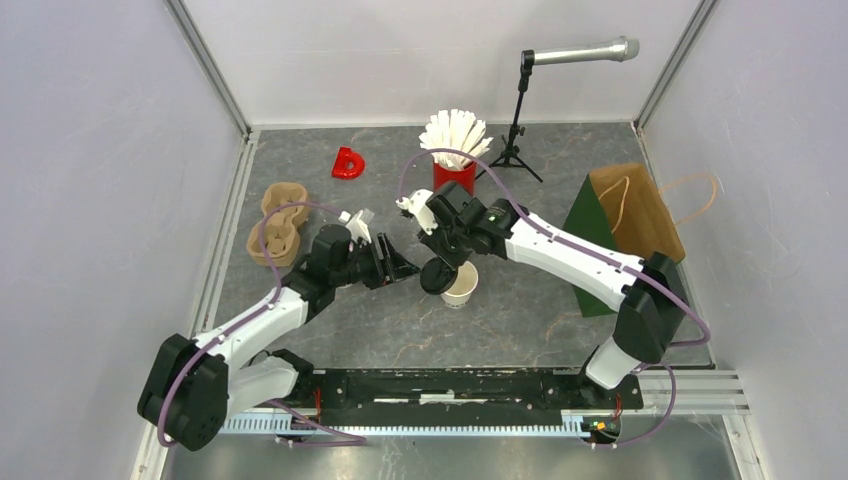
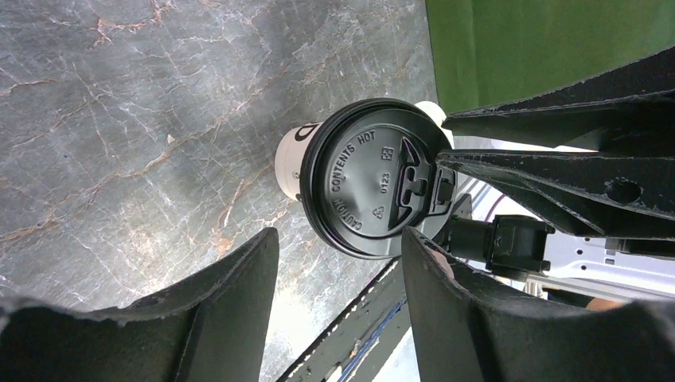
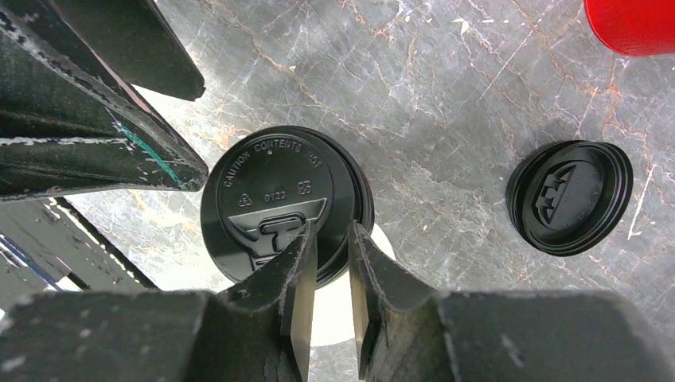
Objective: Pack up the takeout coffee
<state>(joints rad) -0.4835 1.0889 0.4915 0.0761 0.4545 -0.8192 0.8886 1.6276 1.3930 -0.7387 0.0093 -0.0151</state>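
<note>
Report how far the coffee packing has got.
Done: nothing packed; the carrier is empty. In hand: right gripper pinches a lid by the open cup; left gripper open. Left: seat it, use the second lid lying loose, pack.

Robot lab cell, white panel walls [image 1: 90,150], alu frame [image 1: 208,68], mic [image 1: 580,52] on tripod [image 1: 514,150]
</note>
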